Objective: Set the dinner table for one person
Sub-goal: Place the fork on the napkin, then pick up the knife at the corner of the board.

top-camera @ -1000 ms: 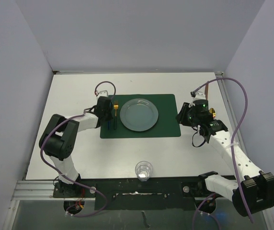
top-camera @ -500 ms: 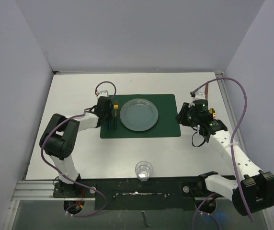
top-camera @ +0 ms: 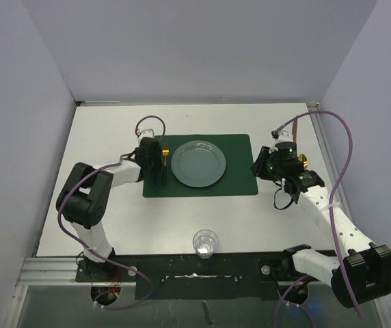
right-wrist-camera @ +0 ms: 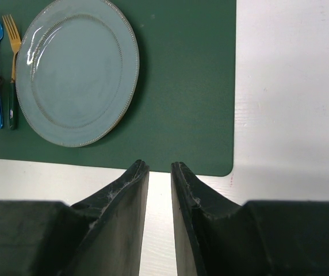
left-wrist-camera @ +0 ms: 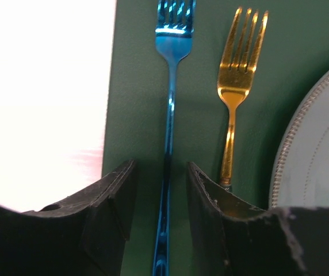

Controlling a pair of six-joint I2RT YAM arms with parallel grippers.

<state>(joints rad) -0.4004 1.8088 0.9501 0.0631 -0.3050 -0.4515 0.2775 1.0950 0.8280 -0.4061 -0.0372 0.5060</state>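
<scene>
Pale walls are closing in the white dinner table (top-camera: 106,137), which is filling the whole floor of the top view and carrying the setting in its middle.

Toward the left, the left gripper (left-wrist-camera: 160,169) is hovering low over the left edge of the green placemat (top-camera: 240,181). Its jaws are standing apart, astride the handle of the blue fork (left-wrist-camera: 169,115), with mat showing on both sides of the handle, so it is grasping nothing. That fork is lying flat on the mat, tines pointing away from the arm bases. Just to its right the gold fork (left-wrist-camera: 236,80) is lying parallel, apart from it and beside the plate's rim. This is likely the usual fork side of a place setting.

The plate (top-camera: 198,163) is sitting roughly centred on the mat, probably as the anchor for everything else. A clear glass (top-camera: 206,242) is standing at the near edge of the table, well apart from the mat, so it seems not yet set in place.

Further right, the right gripper (right-wrist-camera: 159,169) is hanging above the mat's near right corner. Its fingers are parted by only a narrow slit with bare table showing through, gripping nothing. The mat's right side is lying bare, where a knife or spoon would belong.
</scene>
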